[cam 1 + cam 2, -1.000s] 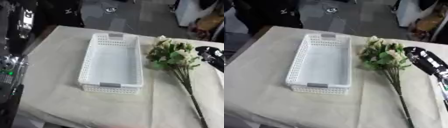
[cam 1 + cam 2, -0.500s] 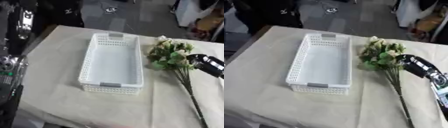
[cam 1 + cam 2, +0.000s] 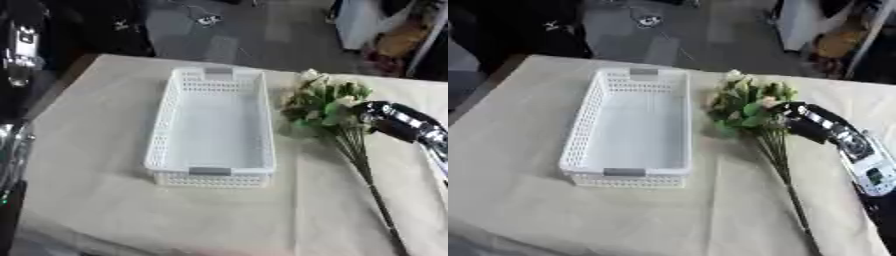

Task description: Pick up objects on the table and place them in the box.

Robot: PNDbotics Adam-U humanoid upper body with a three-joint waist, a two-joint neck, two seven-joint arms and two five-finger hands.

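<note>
I see a white lattice box (image 3: pixel 632 134); beside it, flowers (image 3: pixel 750 105) meet my right hand (image 3: pixel 805 121), fingers too blurred to read.

White perforated box (image 3: pixel 592 125), grey handles; cream-green flowers (image 3: pixel 750 102); beige tablecloth (image 3: pixel 675 215)

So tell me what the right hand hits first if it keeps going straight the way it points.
Most likely the bunch of pale artificial flowers with green leaves: the black and silver right hand points left at the top of its stems. The white perforated plastic basket lies beyond. Height above the stems is unclear.
</note>
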